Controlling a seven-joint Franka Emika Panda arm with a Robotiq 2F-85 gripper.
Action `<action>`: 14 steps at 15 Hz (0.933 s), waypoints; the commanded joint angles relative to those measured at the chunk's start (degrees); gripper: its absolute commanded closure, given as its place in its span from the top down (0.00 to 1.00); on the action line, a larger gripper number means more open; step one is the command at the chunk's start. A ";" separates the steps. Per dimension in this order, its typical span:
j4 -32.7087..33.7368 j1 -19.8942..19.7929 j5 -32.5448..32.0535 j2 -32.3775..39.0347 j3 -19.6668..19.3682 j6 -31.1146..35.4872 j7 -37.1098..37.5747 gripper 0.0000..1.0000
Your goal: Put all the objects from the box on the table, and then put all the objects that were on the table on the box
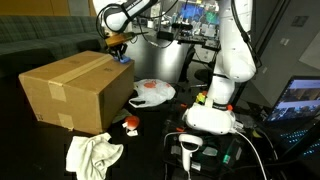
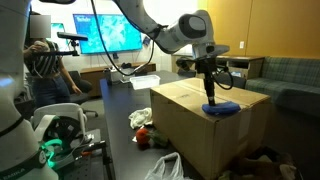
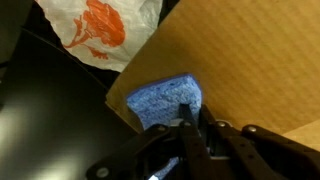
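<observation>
Claw: my claw (image 3: 186, 118) is closed almost all the way. Its two tips are pinched on the near edge of the blue sponge (image 3: 162, 100). It looks like a hold on a squeezed part, though the tips hide the exact contact.
Where the sponge is: it lies flat on top of the box (image 2: 200, 145), right at a corner, with the dark tabletop (image 3: 50, 110) below that corner.
How it will handle: I judge it light, soft and springy. It should keep its shape when lifted, and it will not break. A gentle pinch at an edge suits it.
The box: large brown cardboard, stiff and flat-topped, far too big for my claw to grip.
Edges: the box corner sits just under my tips, so there is a drop-off close by on two sides.
Open room: there is bare tabletop beside the corner. A white plastic bag with an orange print (image 3: 100, 25) lies near the box. In an exterior view a crumpled white rag (image 1: 95, 152) and a small red item (image 1: 130, 124) lie on the tabletop by the box.
Set-down spot: I judge the bare patch beside the corner the safest.
</observation>
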 commanded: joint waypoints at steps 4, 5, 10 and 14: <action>-7.16 -4.89 -1.38 -3.73 -0.72 -2.38 11.80 0.10; -7.36 -5.80 -1.16 -3.78 -0.75 -2.35 12.41 0.10; -6.79 -10.36 -0.92 -2.83 -1.36 0.11 12.69 0.10; -6.31 -13.03 0.28 -2.20 -0.88 4.48 9.85 0.10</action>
